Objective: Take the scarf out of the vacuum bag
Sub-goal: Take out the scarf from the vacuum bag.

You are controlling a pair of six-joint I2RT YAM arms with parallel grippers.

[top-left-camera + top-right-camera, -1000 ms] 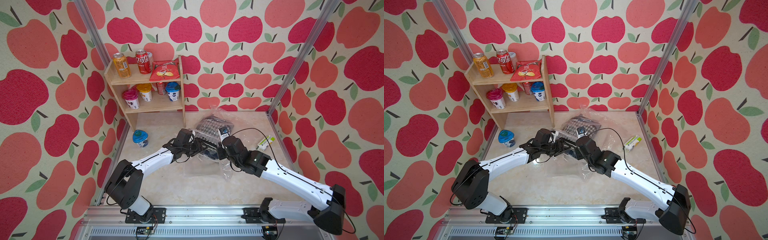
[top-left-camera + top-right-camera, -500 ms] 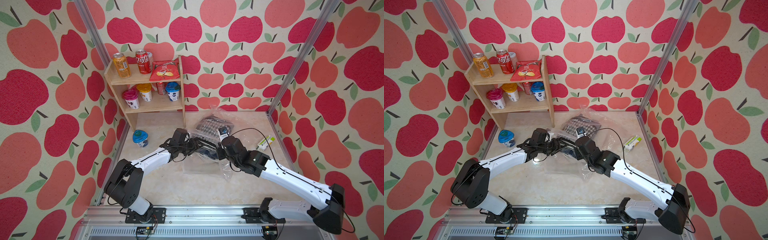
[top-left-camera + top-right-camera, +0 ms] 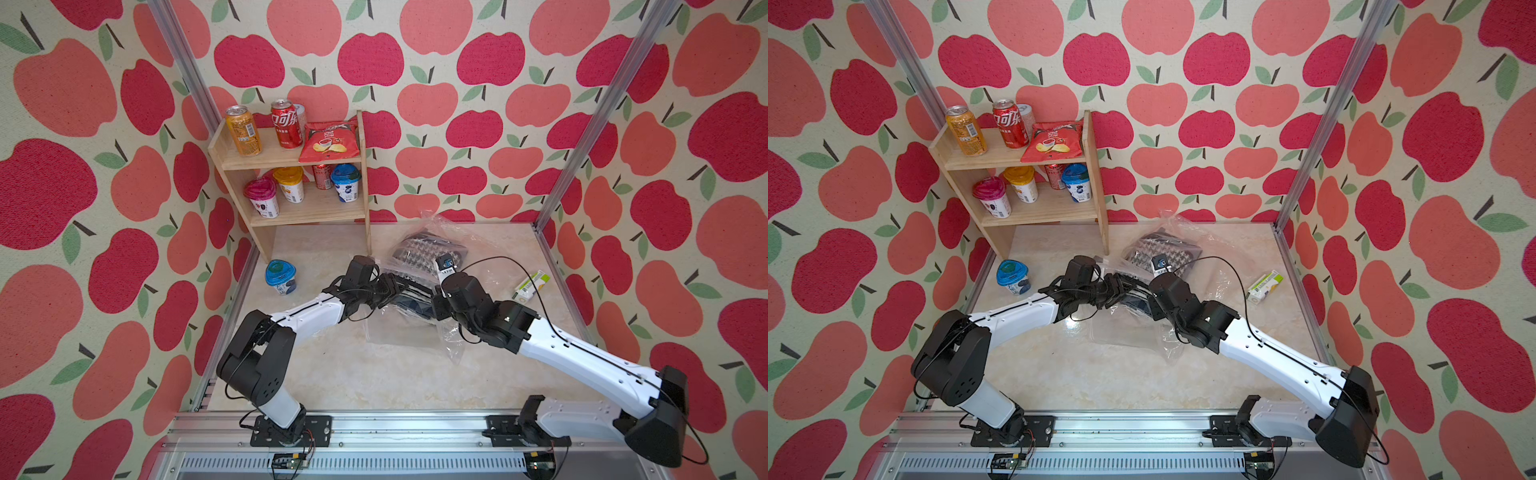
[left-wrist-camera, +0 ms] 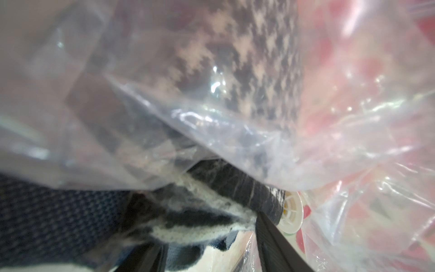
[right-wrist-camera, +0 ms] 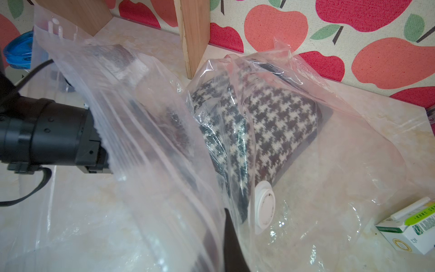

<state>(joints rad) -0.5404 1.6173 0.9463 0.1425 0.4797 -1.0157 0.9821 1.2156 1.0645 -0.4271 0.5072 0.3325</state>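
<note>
The vacuum bag (image 3: 415,332) (image 3: 1129,332) lies crinkled on the table's middle, with its white valve cap (image 5: 264,207) (image 4: 292,212) by the scarf. The houndstooth scarf (image 3: 424,253) (image 3: 1158,253) (image 5: 277,122) is inside it, bulging toward the back. My left gripper (image 3: 399,286) (image 3: 1125,286) (image 4: 204,235) reaches into the bag's mouth and is part open around a bunched fold of the scarf (image 4: 200,221). My right gripper (image 3: 434,305) (image 5: 219,226) is shut on the bag's upper film and holds it lifted over the left gripper.
A wooden shelf (image 3: 307,208) with cans, cups and a chip bag stands at the back left. A blue-lidded cup (image 3: 280,276) sits on the table left of my left arm. A small green-and-white box (image 3: 530,284) lies near the right wall.
My left wrist has drawn back a little to the left with the scarf fold between its fingers. The right arm and the lifted film have stayed put.
</note>
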